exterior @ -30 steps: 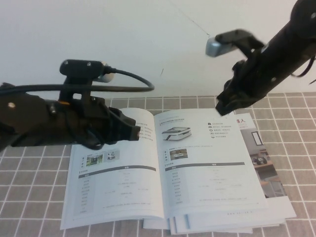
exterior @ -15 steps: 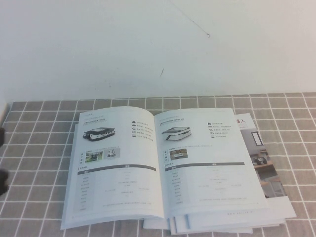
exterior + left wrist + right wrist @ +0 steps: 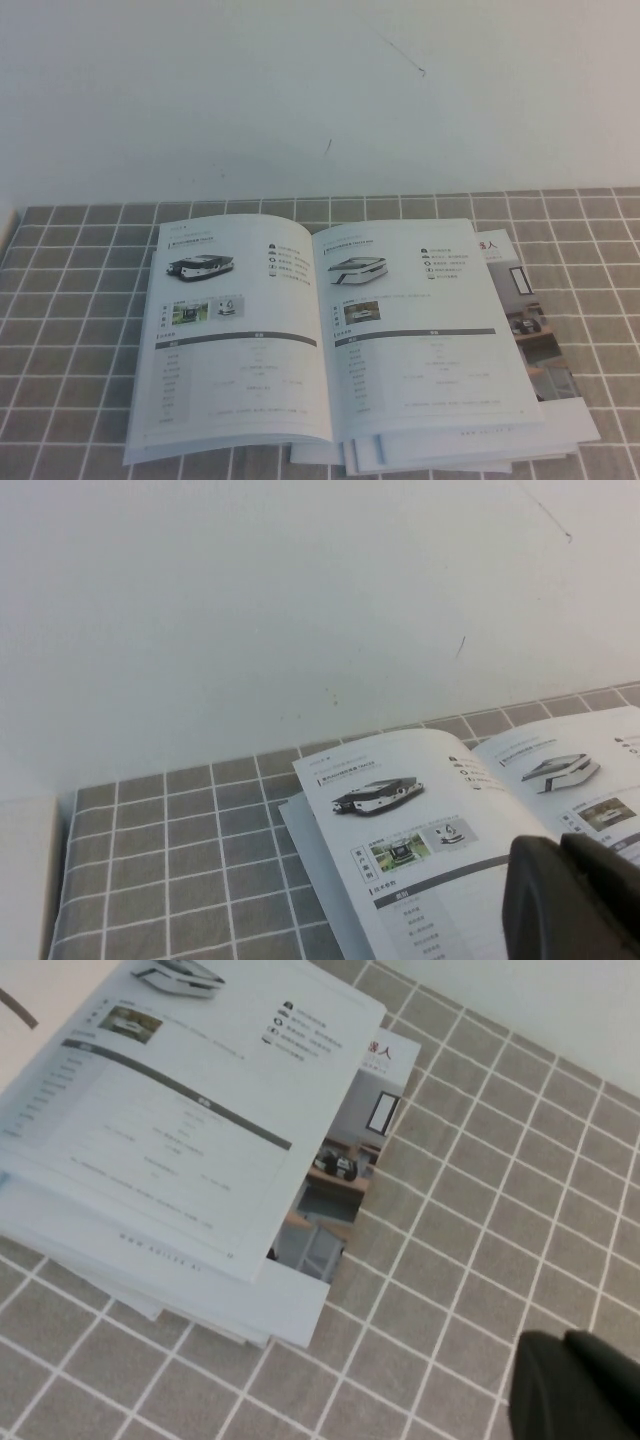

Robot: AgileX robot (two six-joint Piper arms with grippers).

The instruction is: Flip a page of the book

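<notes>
The book (image 3: 400, 340) lies open and flat on the grey checked cloth. Its left page (image 3: 240, 340) shows a flat grey vehicle photo, small photos and a dark-barred table. The right leaf (image 3: 420, 330) shows a flat white vehicle. Neither arm appears in the high view. My left gripper (image 3: 560, 845) is shut and empty, hovering off the book's left side. My right gripper (image 3: 565, 1345) is shut and empty above bare cloth, off the book's (image 3: 170, 1130) right side.
Brochures with colour room photos (image 3: 535, 325) lie under the book and stick out at its right and front; they also show in the right wrist view (image 3: 335, 1185). A white wall (image 3: 300, 90) rises behind the grey checked cloth (image 3: 80, 300).
Both arms hung over the book one second ago and have withdrawn out of the high view. The book stays open at the same spread.
</notes>
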